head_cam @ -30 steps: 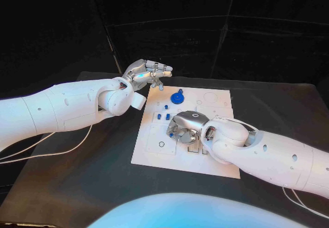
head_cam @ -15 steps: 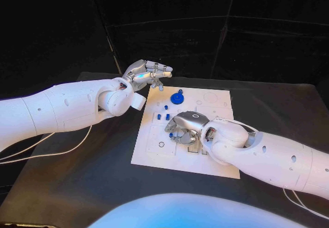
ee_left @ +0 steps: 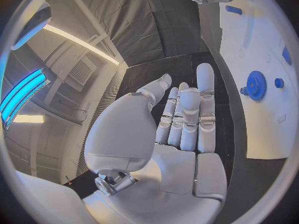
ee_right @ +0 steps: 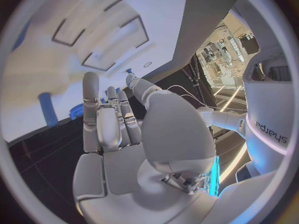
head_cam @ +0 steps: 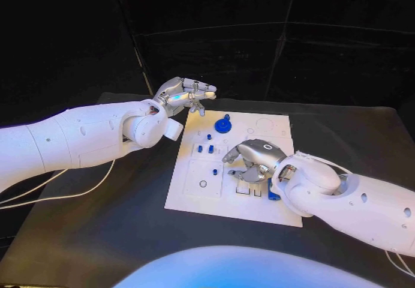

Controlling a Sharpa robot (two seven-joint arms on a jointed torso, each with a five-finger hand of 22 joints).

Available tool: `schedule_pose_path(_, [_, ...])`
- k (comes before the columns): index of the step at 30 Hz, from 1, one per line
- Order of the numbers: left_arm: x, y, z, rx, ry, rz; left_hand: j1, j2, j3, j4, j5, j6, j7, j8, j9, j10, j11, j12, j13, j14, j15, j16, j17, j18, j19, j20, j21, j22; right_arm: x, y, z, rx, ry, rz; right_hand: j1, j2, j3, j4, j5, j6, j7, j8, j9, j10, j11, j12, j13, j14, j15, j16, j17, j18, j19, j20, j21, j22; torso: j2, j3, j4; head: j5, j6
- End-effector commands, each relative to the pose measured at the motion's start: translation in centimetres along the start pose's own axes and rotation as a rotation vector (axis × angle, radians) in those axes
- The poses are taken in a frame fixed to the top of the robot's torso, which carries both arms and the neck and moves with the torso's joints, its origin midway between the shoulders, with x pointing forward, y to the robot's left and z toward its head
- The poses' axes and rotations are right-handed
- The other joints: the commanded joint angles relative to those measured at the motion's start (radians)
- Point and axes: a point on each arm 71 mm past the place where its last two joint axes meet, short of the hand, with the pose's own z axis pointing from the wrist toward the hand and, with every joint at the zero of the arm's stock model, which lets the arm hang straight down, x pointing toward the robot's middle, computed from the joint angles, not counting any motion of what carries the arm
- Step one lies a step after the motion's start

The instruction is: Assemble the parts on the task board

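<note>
Right hand: my right hand (head_cam: 253, 161) hovers over the middle of the task board (head_cam: 195, 198), fingers loosely curled, holding nothing.
Left hand: my left hand (head_cam: 186, 92) is in the upper left of the frame, beyond the board's far corner, fingers extended and empty.
Parts: a blue gear (head_cam: 224, 124) stands near the board's top; small blue pegs (head_cam: 206, 147) sit left of my right hand.
Worktop: black worktop (head_cam: 104, 228) under the board.

White task board (head_cam: 192, 195) with blue parts (head_cam: 224, 124), black table (head_cam: 104, 234), silver fingers (head_cam: 201, 90) on white arms (head_cam: 78, 135)
</note>
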Motion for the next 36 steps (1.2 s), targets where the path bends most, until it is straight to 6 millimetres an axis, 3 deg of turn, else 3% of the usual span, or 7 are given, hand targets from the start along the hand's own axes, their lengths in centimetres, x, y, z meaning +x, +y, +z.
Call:
schedule_pose_path(1, [0.0, -0.1, 0.0, 0.004, 0.01, -0.008, -0.001, 0.011, -0.002, -0.002, -0.002, 0.001, 0.005, 0.005, -0.002, -0.002, 0.003, 0.004, 0.001, -0.005, -0.001, -0.006, -0.001, 0.005, -0.007, -0.002, -0.006, -0.001, -2.2, -0.5, -0.6, 0.013, -0.096, 0.026, 0.001, -0.005, -0.009, 0.0, 0.004, 0.01, -0.003, 0.006, 0.001, 0.0, -0.005, 0.011, 0.001, 0.022, 0.007, -0.002, 0.001, -0.015, 0.005, -0.002, 0.002, 0.0, 0.0, -0.0005, -0.001, -0.008, 0.007])
schedule_pose_path(6, [0.0, -0.1, 0.0, 0.003, 0.011, -0.008, -0.001, 0.011, -0.002, -0.002, -0.002, 0.001, 0.005, 0.005, -0.002, -0.002, 0.003, 0.004, 0.001, -0.005, -0.001, -0.006, -0.001, 0.005, -0.007, -0.002, -0.006, -0.001, -5.2, -3.3, -1.6, 0.113, -0.069, -0.008, -0.013, -0.017, -0.037, 0.008, 0.005, 0.004, -0.012, 0.0, -0.001, -0.021, -0.009, 0.016, -0.001, 0.021, 0.004, -0.005, -0.005, -0.015, 0.006, -0.004, -0.003, -0.004, 0.0, -0.0001, -0.0006, -0.019, 0.015])
schedule_pose_path(9, [0.0, -0.1, 0.0, 0.003, 0.012, -0.009, -0.001, 0.011, -0.002, -0.002, -0.002, 0.001, 0.005, 0.005, -0.002, -0.002, 0.003, 0.004, 0.001, -0.005, -0.001, -0.006, -0.001, 0.005, -0.007, -0.002, -0.006, -0.001, -6.3, -4.7, -2.2, 0.155, -0.042, -0.05, -0.006, -0.023, -0.075, 0.009, 0.009, -0.017, -0.012, -0.006, -0.003, -0.062, -0.008, 0.022, 0.0, 0.01, 0.005, -0.033, -0.047, -0.015, 0.001, -0.004, -0.018, -0.014, 0.0, -0.0022, 0.0006, -0.027, 0.019])
schedule_pose_path(14, [0.1, -0.1, 0.1, 0.003, 0.014, -0.009, -0.001, 0.011, -0.002, -0.002, -0.002, 0.001, 0.005, 0.005, -0.002, -0.002, 0.003, 0.004, 0.001, -0.005, -0.001, -0.006, -0.001, 0.005, -0.007, -0.002, -0.006, -0.001, -6.7, -6.1, -2.6, 0.202, 0.004, -0.093, 0.013, -0.02, -0.13, 0.016, 0.011, -0.035, -0.022, -0.004, -0.002, -0.097, -0.008, 0.045, 0.002, 0.005, 0.004, -0.049, -0.071, -0.015, 0.0, -0.004, -0.034, -0.025, 0.0, 0.0011, 0.0, -0.03, 0.025])
schedule_pose_path(26, [0.1, 0.0, 0.1, 0.0, 0.014, -0.009, -0.001, 0.012, -0.003, -0.001, -0.002, 0.0, 0.005, 0.005, -0.002, -0.004, 0.003, 0.006, 0.001, -0.008, 0.0, -0.007, -0.005, 0.006, -0.007, -0.001, -0.008, -0.002, -5.8, -6.3, -1.9, 0.231, 0.135, -0.116, 0.046, -0.004, -0.181, 0.022, 0.0, -0.04, -0.032, -0.002, -0.001, -0.117, -0.009, 0.084, 0.003, 0.001, 0.004, -0.064, -0.094, -0.015, 0.004, -0.005, -0.048, -0.036, 0.002, 0.0004, 0.002, -0.029, 0.026])
schedule_pose_path(36, [0.1, 0.0, 0.2, 0.0, 0.014, -0.009, -0.001, 0.012, -0.003, -0.001, -0.002, 0.0, 0.005, 0.005, -0.002, -0.004, 0.003, 0.006, 0.001, -0.008, 0.0, -0.007, -0.005, 0.006, -0.007, -0.001, -0.008, -0.002, -5.2, -5.7, -0.9, 0.202, 0.164, -0.108, 0.063, 0.031, -0.188, 0.022, 0.007, -0.006, -0.029, 0.007, 0.002, -0.054, -0.024, 0.135, 0.003, 0.008, -0.009, -0.065, -0.097, -0.015, 0.021, -0.015, -0.049, -0.04, 0.002, 0.0001, 0.0012, -0.03, 0.024])
